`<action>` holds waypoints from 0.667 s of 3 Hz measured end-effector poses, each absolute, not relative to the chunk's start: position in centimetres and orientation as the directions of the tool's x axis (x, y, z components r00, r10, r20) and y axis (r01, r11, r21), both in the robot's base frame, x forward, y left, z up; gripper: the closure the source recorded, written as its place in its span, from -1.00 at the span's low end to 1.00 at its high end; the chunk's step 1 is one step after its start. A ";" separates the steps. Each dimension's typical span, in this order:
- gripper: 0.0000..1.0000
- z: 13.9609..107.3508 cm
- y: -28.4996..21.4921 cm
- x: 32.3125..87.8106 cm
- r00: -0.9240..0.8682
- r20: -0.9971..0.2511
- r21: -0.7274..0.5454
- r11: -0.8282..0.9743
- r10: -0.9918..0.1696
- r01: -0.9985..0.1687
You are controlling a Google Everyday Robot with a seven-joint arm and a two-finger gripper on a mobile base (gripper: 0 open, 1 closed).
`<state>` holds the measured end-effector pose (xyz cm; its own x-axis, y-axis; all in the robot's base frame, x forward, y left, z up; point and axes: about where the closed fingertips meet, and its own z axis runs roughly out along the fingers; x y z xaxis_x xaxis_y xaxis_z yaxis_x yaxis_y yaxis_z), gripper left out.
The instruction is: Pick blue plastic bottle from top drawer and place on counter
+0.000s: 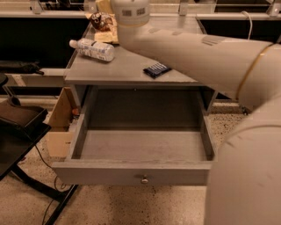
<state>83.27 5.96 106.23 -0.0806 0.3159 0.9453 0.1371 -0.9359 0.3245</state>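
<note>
The blue plastic bottle (93, 49) lies on its side on the counter (127, 70), near the back left corner, with its white cap pointing left. The top drawer (131, 173) is pulled fully out below the counter and its inside is bare; its round knob (144, 179) faces me. My arm (197, 48) reaches from the right across the counter to its wrist (129, 13) at the top edge. The gripper is past that edge and out of view. Nothing touches the bottle.
A dark blue flat snack packet (156, 69) lies mid-counter. A brown snack bag (102, 20) sits at the back left. A cardboard box (59, 127) stands left of the drawer, and a black stand (19, 132) is at the far left. My own body (246, 176) fills the right.
</note>
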 end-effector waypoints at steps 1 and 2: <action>-1.00 110.7 2.9 80.7 -0.129 0.942 0.333 -0.919 0.311 0.211; -1.00 113.8 -2.9 79.2 -0.189 0.949 0.294 -0.926 0.253 0.236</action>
